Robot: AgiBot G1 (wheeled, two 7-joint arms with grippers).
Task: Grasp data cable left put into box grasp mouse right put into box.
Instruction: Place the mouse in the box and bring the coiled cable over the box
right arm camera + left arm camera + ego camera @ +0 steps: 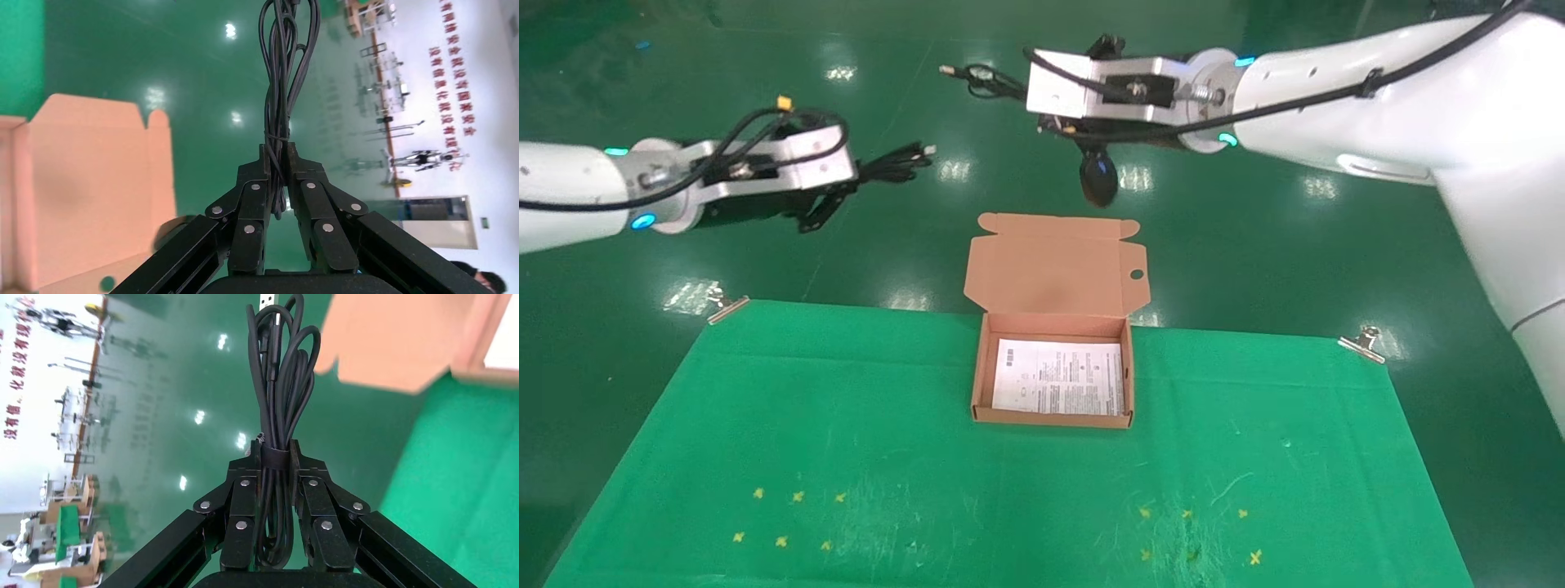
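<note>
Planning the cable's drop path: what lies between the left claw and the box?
Nothing in the head view: between the left claw, shut on the cable, and the box shows only bare green floor and cloth.

Matt orange-brown cardboard on the box [1054, 269], smooth white printed paper [1060, 377] inside it. Green cloth [846, 457] on the table, scuffed and slightly rough. Glossy green floor [1254, 237] throws glare. The data cable [280, 410] looks matt black rubber.

Head camera looks down; both wrist cameras share the box [1054, 359] lid.
</note>
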